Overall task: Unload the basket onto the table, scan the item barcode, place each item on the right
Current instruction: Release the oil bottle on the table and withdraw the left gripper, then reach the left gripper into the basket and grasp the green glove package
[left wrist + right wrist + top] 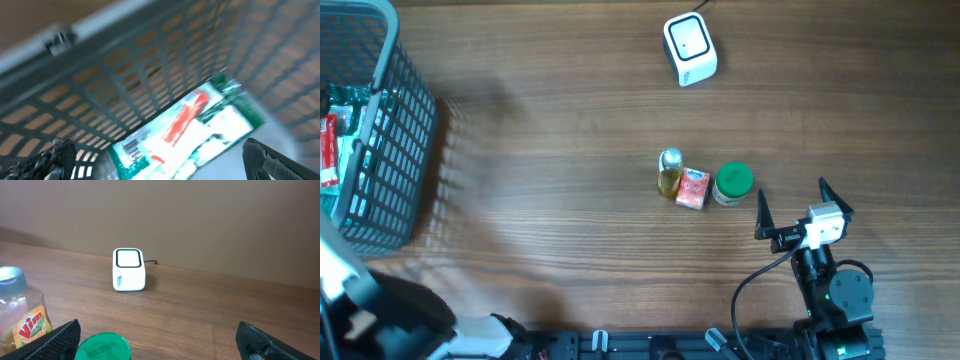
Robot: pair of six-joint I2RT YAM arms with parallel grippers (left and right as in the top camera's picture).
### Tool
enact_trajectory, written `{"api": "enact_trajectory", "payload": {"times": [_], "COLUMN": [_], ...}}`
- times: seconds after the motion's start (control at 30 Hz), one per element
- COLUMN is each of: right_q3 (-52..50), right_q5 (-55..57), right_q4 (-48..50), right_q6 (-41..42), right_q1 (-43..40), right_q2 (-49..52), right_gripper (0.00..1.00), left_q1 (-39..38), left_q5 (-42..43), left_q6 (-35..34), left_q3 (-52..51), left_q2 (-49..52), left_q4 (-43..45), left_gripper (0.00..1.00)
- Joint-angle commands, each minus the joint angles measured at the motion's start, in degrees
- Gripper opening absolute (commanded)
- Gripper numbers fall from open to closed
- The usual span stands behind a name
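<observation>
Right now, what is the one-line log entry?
left jaws open, facing packet in basket | right jaws open, empty | scanner untouched | bottle, carton, jar mid-table

Right arm (855, 288): black housings, small green light (829, 297), white block (826, 224) at wrist, black cable (748, 285) curling off it. Right fingers (762, 214) black, pointed. Left arm (390, 305): black with white parts, blurred; left fingers (59, 157) rough-textured black.

A basket (395, 150) stands at the far left of the surface (550, 150), with a packet (185, 127) lying in it. Near the middle, a bottle (669, 172), a small box (693, 187) and a jar (732, 184) stand in a row, left to right, close together. A scanner (690, 48) sits behind them, well apart.
</observation>
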Motion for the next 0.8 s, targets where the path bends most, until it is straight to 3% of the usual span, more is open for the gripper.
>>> {"api": "enact_trajectory", "payload": {"times": [0.0, 0.17, 0.5, 0.77], "right_q3": [-0.04, -0.04, -0.04, -0.04], "right_q5": [0.11, 0.11, 0.11, 0.11], "right_q4": [0.17, 0.17, 0.17, 0.17], "right_q6": [-0.31, -0.28, -0.28, -0.28], "right_q1": [-0.24, -0.24, -0.24, -0.24], "right_q2": [0.07, 0.04, 0.04, 0.04], "right_gripper": [1.00, 0.99, 1.00, 1.00], "left_q1": [3.74, 7.28, 7.28, 7.26], "left_q5": [3.82, 18.73, 22.23, 27.06], "left_q6": [4.37, 19.76, 40.87, 48.78], "left_q3": [0.09, 0.09, 0.09, 0.09], "left_q2": [6.05, 12.52, 19.93, 23.52], "left_q4": [0.74, 1.27, -1.92, -3.91], "left_gripper": [1.00, 1.00, 1.00, 1.00]}}
